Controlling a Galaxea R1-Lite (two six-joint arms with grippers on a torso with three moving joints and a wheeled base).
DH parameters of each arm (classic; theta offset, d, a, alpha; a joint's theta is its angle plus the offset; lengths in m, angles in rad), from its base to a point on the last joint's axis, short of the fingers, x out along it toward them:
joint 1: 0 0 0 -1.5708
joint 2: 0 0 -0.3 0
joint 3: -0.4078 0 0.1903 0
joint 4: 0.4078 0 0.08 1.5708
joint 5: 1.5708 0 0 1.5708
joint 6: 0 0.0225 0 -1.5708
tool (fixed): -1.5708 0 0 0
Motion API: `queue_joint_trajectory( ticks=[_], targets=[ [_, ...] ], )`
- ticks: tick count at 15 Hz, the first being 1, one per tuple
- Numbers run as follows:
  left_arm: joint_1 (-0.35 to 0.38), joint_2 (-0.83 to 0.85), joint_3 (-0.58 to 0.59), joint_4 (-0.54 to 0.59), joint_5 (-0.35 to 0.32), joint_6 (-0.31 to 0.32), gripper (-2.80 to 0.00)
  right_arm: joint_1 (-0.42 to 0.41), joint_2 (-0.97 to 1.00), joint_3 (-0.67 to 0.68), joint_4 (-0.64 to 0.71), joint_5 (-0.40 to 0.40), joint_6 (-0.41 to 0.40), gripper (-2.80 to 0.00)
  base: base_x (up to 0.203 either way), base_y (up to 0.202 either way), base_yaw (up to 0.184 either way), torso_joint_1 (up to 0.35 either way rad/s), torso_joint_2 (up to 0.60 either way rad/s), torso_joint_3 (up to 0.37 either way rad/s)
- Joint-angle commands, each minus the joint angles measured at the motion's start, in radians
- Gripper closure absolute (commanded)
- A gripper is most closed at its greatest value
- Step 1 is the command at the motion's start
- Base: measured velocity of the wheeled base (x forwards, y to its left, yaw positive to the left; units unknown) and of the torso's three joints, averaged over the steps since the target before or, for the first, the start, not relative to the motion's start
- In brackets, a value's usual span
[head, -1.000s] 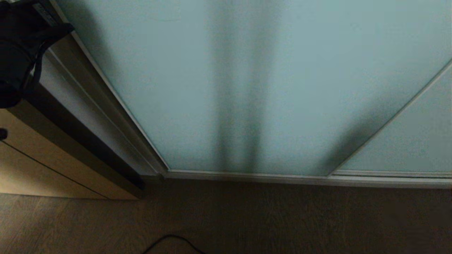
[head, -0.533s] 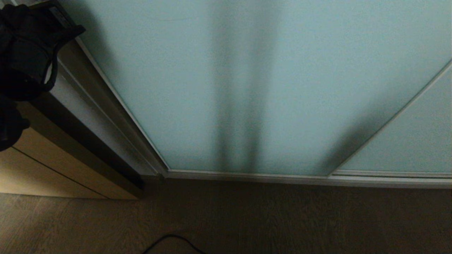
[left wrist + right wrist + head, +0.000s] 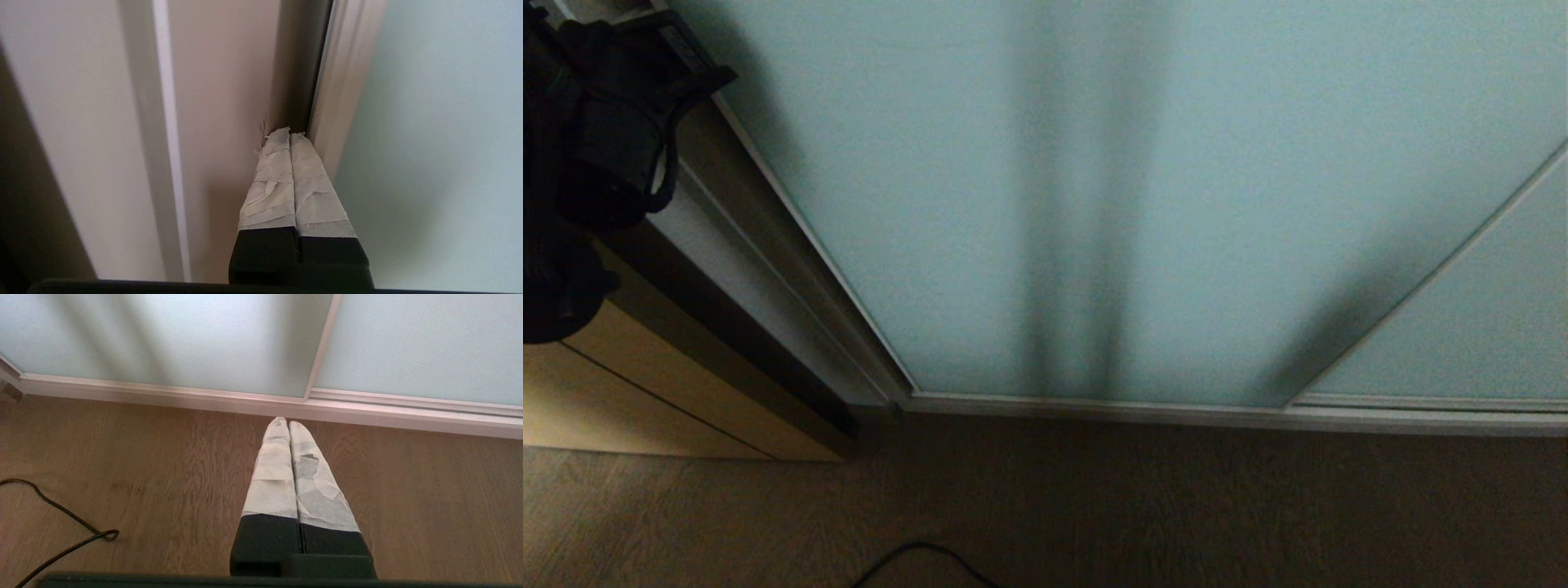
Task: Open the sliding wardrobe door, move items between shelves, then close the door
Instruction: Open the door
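The sliding wardrobe door (image 3: 1143,204), frosted pale blue-green glass in a slim silver frame, stands closed and fills most of the head view. My left gripper (image 3: 290,133) is shut, with nothing between its taped fingers. Its tips sit at the dark gap between the door's frame edge (image 3: 341,81) and the beige side panel (image 3: 220,102). The left arm (image 3: 600,139) shows as a black mass at the upper left. My right gripper (image 3: 288,422) is shut and empty, hanging over the wooden floor near the door's bottom rail (image 3: 204,396). The items and shelves are hidden behind the door.
A second frosted panel (image 3: 1486,327) overlaps the door on the right. A beige wooden cabinet (image 3: 645,392) stands left of the wardrobe. A black cable (image 3: 61,522) lies on the wooden floor (image 3: 1176,506) in front.
My left arm has come further into the head view, shifting right and down toward the door's left edge. The door and the right arm have not moved.
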Motion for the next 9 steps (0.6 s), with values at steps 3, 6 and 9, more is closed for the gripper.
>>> queue_joint_trajectory(
  ticks=[3,6,9],
  targets=[
    [-0.026,0.013,-0.001,-0.003,0.0,0.003,0.0,0.0,0.0,0.0,0.0,0.0,0.0,0.0,0.0,0.0,0.0,0.0,0.0,0.0],
    [-0.061,0.02,-0.003,-0.003,0.0,0.003,0.0,0.0,0.0,0.0,0.0,0.0,0.0,0.0,0.0,0.0,0.0,0.0,0.0,0.0],
    [-0.111,0.024,-0.004,-0.003,0.002,0.004,0.0,0.0,0.0,0.0,0.0,0.0,0.0,0.0,0.0,0.0,0.0,0.0,0.0,0.0]
  ],
)
